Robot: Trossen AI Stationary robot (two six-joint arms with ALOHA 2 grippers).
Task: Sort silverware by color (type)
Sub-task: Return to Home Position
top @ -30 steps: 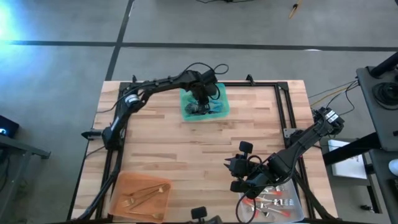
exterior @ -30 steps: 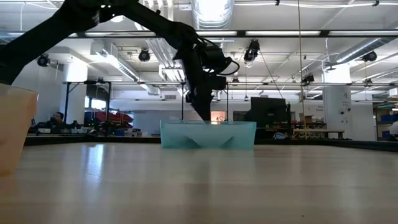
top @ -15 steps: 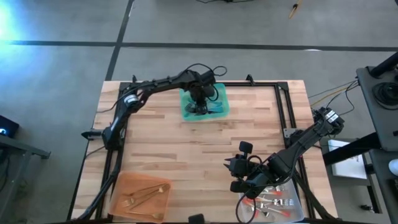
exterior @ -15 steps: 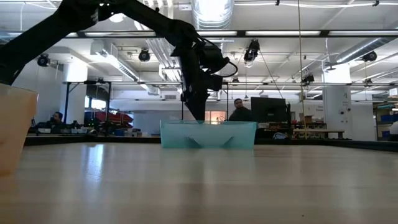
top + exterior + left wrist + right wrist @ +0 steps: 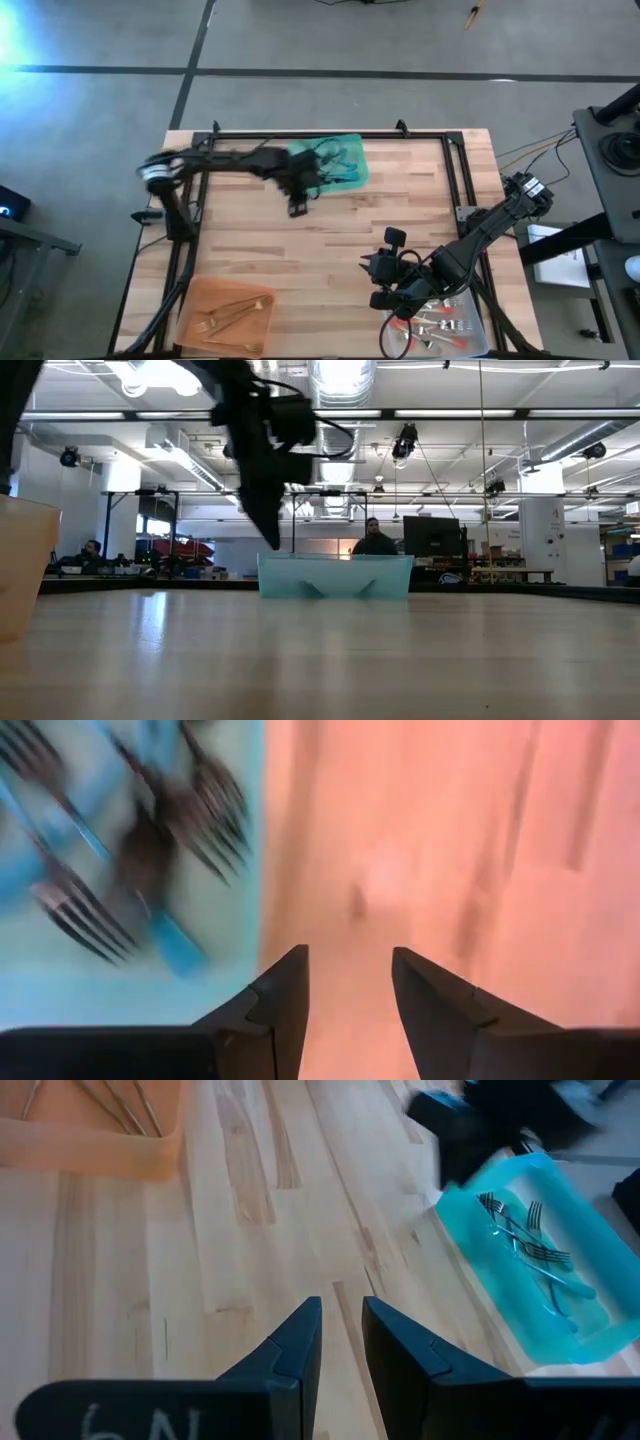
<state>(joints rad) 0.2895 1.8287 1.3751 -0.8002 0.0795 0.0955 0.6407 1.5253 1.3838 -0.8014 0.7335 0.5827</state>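
Blue-handled forks (image 5: 120, 870) lie in the teal tray (image 5: 345, 172) at the far middle of the table. My left gripper (image 5: 350, 970) hangs open and empty over bare wood just beside that tray's near-left edge; the high view shows my left gripper (image 5: 297, 195) blurred. Gold silverware (image 5: 232, 312) lies in the orange tray (image 5: 200, 300) at the near left. Red-handled silverware (image 5: 440, 325) lies in the clear tray (image 5: 480, 335) at the near right. Next to the clear tray my right gripper (image 5: 342, 1315) is slightly open with nothing between its fingers.
A black metal frame (image 5: 460, 170) runs along the table's far and right sides. Bare wood (image 5: 330, 250) fills the middle between the three trays. In the low view, a person (image 5: 375, 543) stands in the room beyond the teal tray (image 5: 335, 575).
My left gripper has left the teal tray and swung quickly toward the table's left and near edges, ending over the wood beside the tray. The forks stay in the tray.
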